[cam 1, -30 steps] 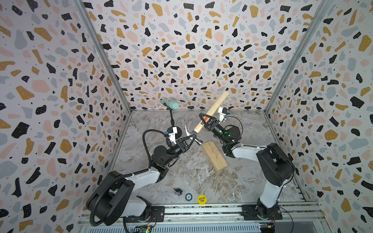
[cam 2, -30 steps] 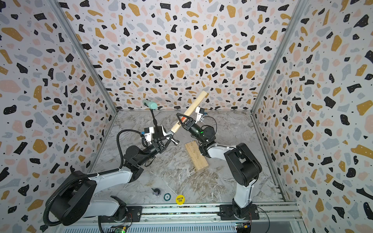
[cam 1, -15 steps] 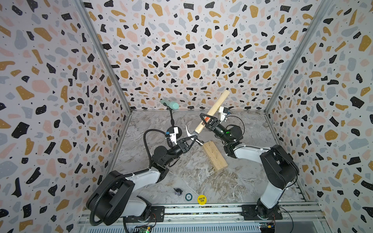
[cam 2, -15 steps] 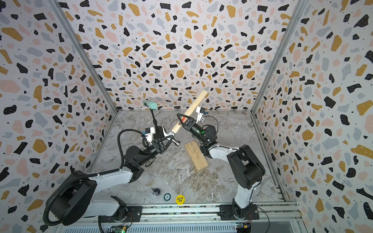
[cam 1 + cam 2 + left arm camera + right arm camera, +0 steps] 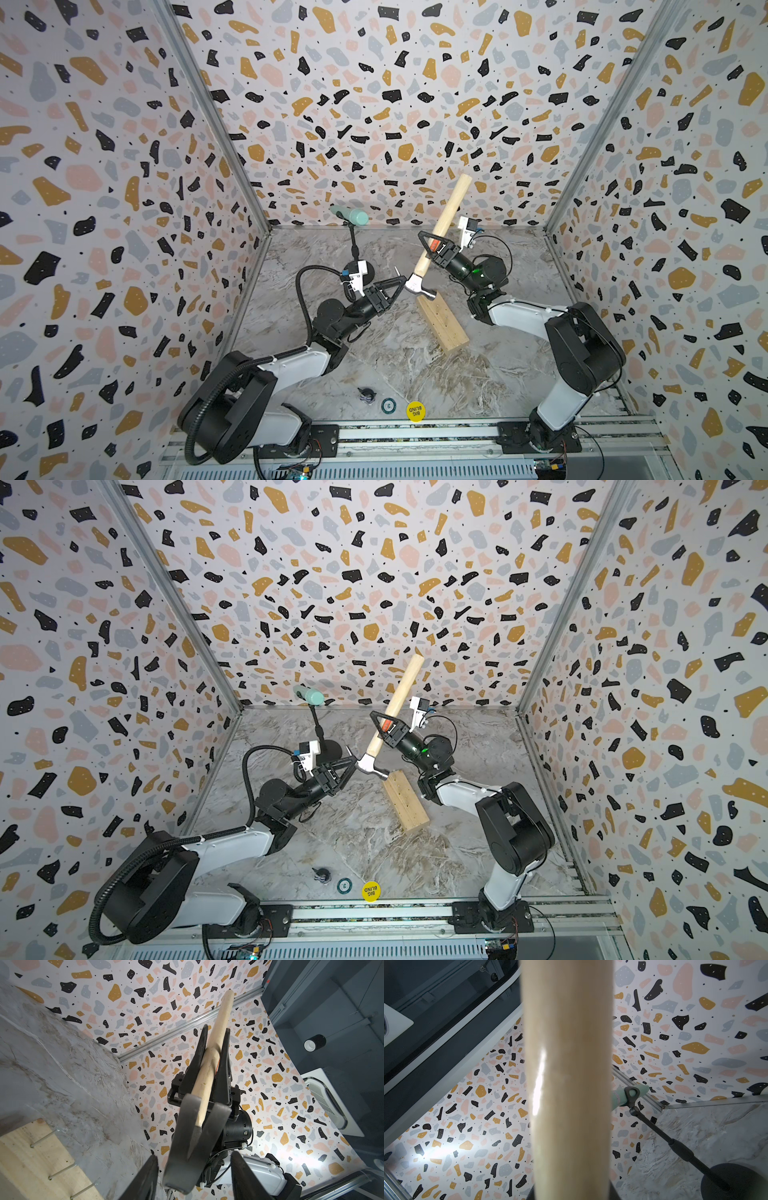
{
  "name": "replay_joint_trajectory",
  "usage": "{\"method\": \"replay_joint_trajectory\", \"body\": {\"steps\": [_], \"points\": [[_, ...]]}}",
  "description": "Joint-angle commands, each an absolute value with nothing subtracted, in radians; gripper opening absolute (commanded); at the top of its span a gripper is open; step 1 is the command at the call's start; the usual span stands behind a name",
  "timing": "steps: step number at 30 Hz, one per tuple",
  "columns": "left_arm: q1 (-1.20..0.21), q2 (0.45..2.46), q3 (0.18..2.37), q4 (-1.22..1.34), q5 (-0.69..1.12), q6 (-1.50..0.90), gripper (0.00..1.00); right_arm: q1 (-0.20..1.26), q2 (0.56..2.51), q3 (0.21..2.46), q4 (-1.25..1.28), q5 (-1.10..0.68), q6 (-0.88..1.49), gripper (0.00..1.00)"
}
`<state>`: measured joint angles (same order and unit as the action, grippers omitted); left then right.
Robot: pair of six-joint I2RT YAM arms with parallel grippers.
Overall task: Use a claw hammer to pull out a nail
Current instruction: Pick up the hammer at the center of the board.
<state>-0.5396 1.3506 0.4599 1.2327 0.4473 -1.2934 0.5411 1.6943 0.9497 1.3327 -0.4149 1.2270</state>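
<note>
We reckon the hammer (image 5: 446, 216) is stiff and head-heavy; right gripper (image 5: 432, 246) clamps mid-handle, left gripper (image 5: 398, 284) jaws apart.

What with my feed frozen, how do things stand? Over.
Right gripper shut on claw hammer handle. Left gripper open, straddling its head. Nails standing proud in wood block.
</note>
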Motion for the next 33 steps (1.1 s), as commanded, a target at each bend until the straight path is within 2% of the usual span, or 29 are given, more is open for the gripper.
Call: {"method": "replay_joint_trajectory", "body": {"steps": [1, 24, 33], "points": [[-0.54, 1.325, 0.494, 1.22, 0.465, -1.249, 0.54, 0.532, 1.584, 0.964, 1.419, -0.411, 1.227, 0.0], [-0.54, 1.276, 0.573, 0.988, 0.485, -1.114, 0.6, 0.474, 1.412, 0.898, 1.214, -0.422, 1.073, 0.0], [-0.54, 1.261, 0.595, 0.899, 0.48, -1.05, 0.61, 0.466, 1.312, 0.897, 1.016, -0.41, 0.915, 0.0]]}}
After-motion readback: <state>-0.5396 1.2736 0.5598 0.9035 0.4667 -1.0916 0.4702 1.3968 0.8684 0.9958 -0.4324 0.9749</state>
